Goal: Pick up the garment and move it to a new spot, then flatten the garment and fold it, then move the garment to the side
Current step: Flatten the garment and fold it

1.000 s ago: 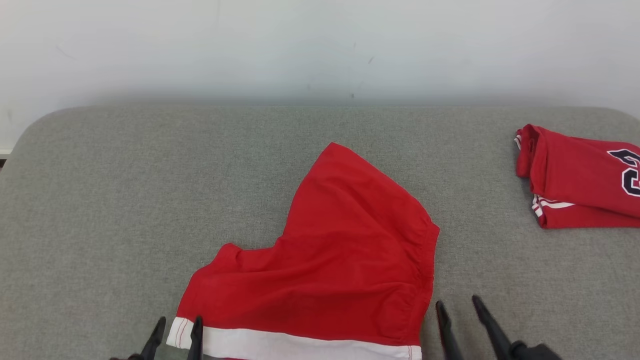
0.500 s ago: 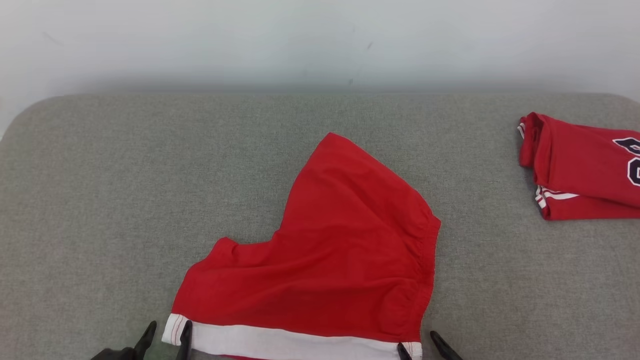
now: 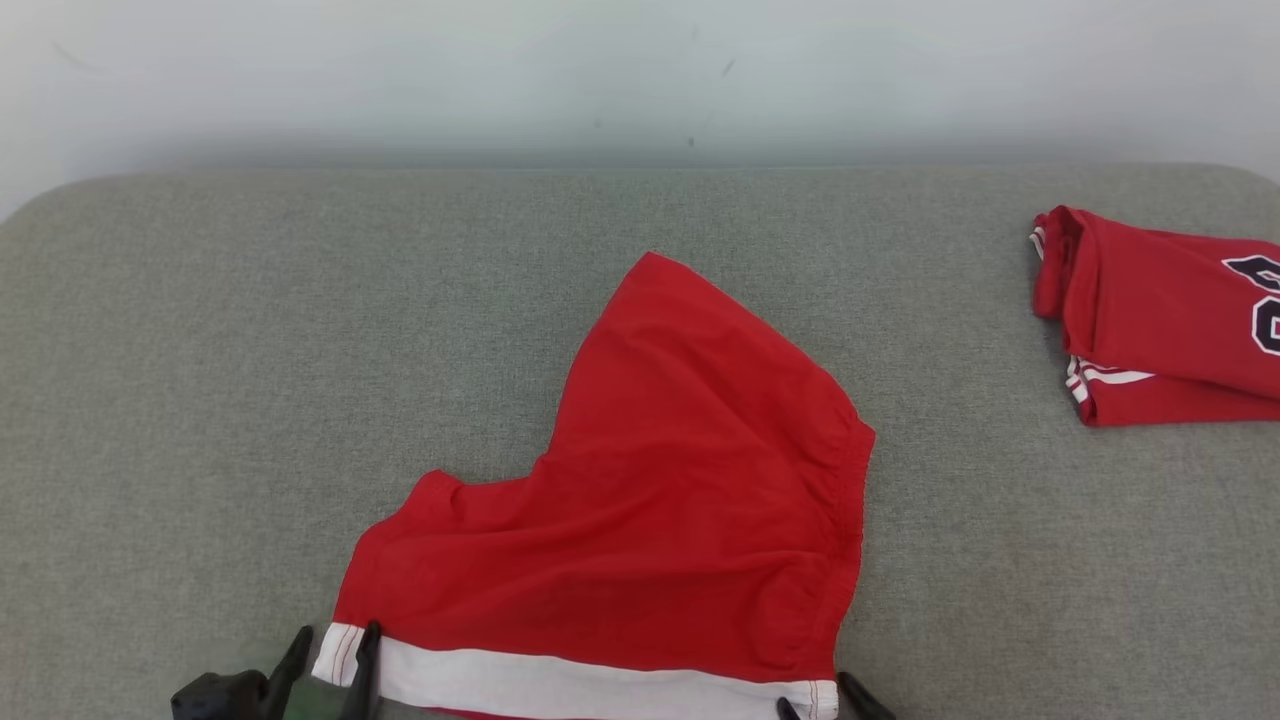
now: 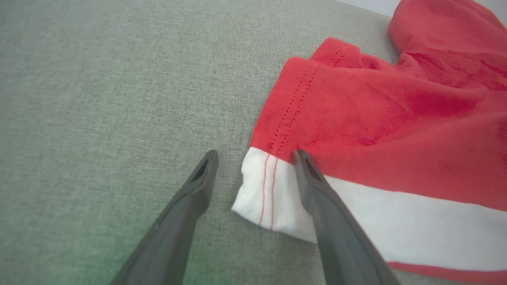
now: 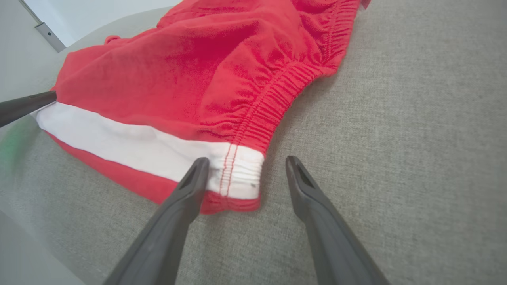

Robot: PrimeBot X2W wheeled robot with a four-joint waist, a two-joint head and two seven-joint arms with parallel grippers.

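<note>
Quick count: two red pieces of clothing, two grippers. The garment [image 3: 680, 500], red shorts with a white band [image 3: 560, 685], lies spread in the lower middle of the head view, band edge running along the bottom of the frame. A folded red top [image 3: 1160, 320] sits at the right edge, well apart. The left gripper [image 4: 255, 153] is spread wide with the band's hem corner between its fingers, not pinched. The right gripper [image 5: 246, 159] is the same, wide apart around the waistband-end corner. The grey padded surface [image 3: 200, 400] has loads of bare room at the left and across the top, up to the white wall [image 3: 400, 80].
</note>
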